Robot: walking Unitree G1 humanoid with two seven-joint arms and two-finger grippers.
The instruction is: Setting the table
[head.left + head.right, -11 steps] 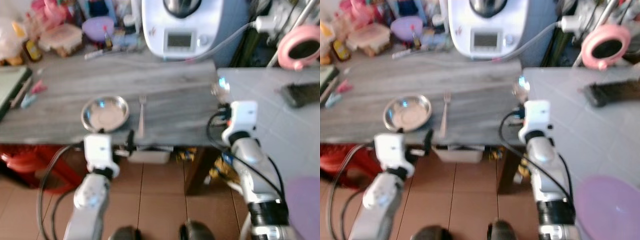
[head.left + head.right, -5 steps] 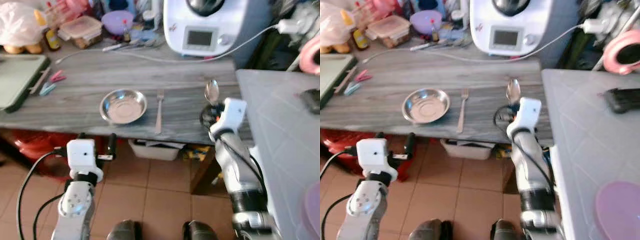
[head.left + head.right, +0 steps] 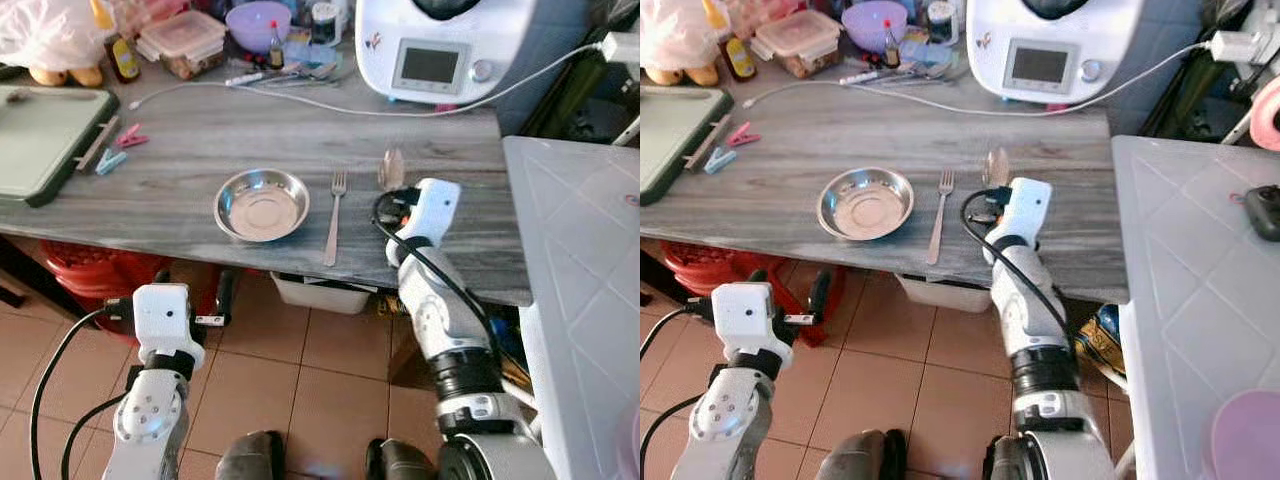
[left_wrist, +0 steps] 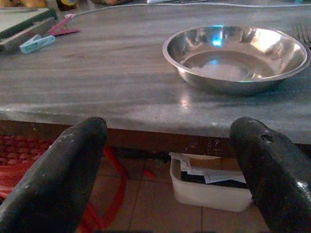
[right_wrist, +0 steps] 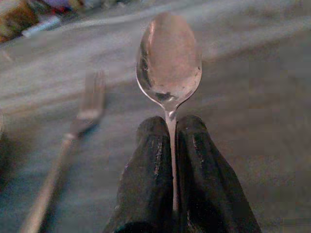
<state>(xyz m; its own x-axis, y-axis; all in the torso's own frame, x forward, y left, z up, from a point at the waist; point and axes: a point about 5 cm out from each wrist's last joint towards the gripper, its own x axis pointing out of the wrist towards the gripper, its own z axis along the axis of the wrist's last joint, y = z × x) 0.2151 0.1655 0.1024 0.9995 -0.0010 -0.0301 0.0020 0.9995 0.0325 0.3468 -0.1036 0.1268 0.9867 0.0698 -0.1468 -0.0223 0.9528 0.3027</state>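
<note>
A steel bowl [image 3: 262,203] sits on the grey wooden table [image 3: 180,150], with a fork [image 3: 333,217] lying just to its right. My right gripper [image 5: 170,141] is shut on a spoon [image 5: 168,58], pinching its handle so the spoon's bowl points away over the table, right of the fork. In the head view the spoon [image 3: 390,168] shows just beyond the right wrist [image 3: 428,210]. My left gripper [image 4: 170,160] is open, low in front of the table edge, below the bowl [image 4: 236,56]. Its black fingers [image 3: 224,296] hold nothing.
A white kitchen machine [image 3: 450,45] with a cable stands at the back right. A green tray [image 3: 40,135] and clothes pegs [image 3: 112,150] lie at the left. Containers and bottles [image 3: 190,35] crowd the back. A white surface [image 3: 580,260] adjoins on the right; a white bin [image 3: 320,293] sits under the table.
The camera has shifted, with the scene now sharper. My right gripper with the spoon has moved left, closer to the fork. The left gripper stays low before the table.
</note>
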